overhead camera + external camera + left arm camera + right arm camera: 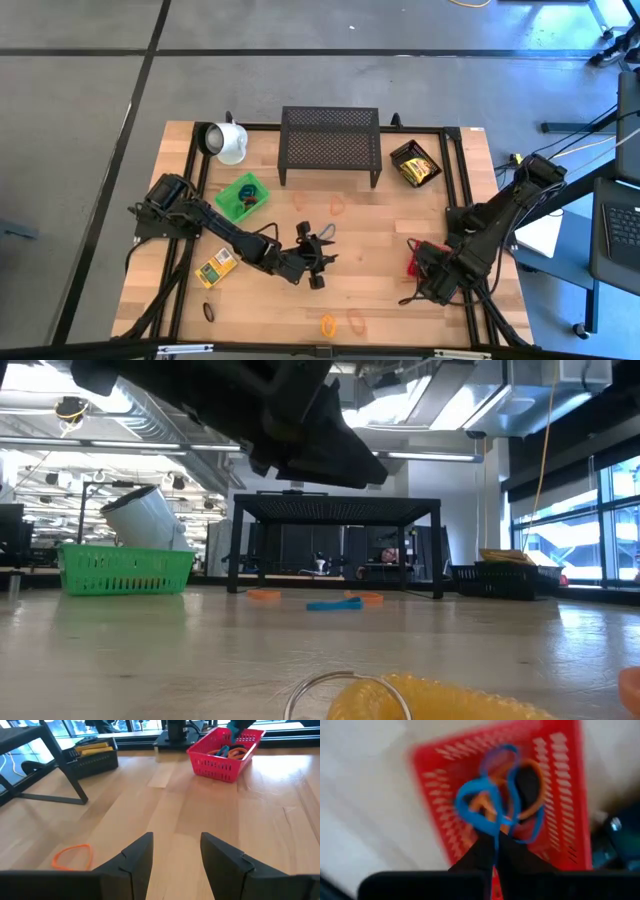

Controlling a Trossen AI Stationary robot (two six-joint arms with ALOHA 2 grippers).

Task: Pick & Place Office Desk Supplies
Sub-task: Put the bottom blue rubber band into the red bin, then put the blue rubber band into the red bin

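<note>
- At lower right of the high view, my right end effector (495,837) hangs over the red basket (445,770), fingers pinched together on a blue loop (475,815); orange and blue loops lie inside.
- At centre frame, my left end effector (320,258) is held well above the counter (380,290), fingers apart, holding nothing.
- The green basket (232,198) at upper left holds dark loops.
- The black tray (402,152) at upper right holds yellow boxes (420,170).
- One yellow box (214,269) lies on the counter at left.
- Orange loops (338,206) lie loose before the mesh shelf (330,145).

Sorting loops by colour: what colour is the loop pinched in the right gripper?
Blue loop; clearest in the right wrist view, over the red basket.
</note>
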